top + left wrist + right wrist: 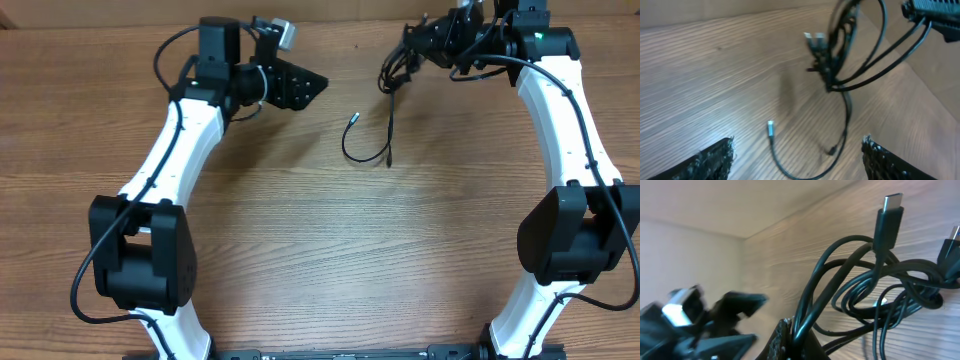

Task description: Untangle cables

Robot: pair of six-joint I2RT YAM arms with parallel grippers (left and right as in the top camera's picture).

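Jaws of the left gripper [315,85] stand wide apart with nothing in their grip; in the left wrist view its two dark fingertips [715,161] frame a thin black cable with a silver-tipped plug. Jaws of the right gripper [420,45] are closed on the cable bundle [393,72], a tangle of thin black cords that hangs from them above the table near its 12 o'clock edge. In the right wrist view the bundle's loops cross one another several times, and a black USB-C plug [890,212] sticks up out of the tangle.

In the overhead view, the U-shaped cable [345,148] hangs above the table at 7 o'clock of the bundle, with the U open toward 12 o'clock. Its silver-tipped plug [770,126] hangs above the wood at the 10 o'clock end of the curve. The 3 o'clock limb runs straight up to the underside of the bundle, with a small dark plug end beside its foot. This limb joins the tangle. The left gripper sits at 10 o'clock of the U-shaped cable, apart from it and from the bundle.
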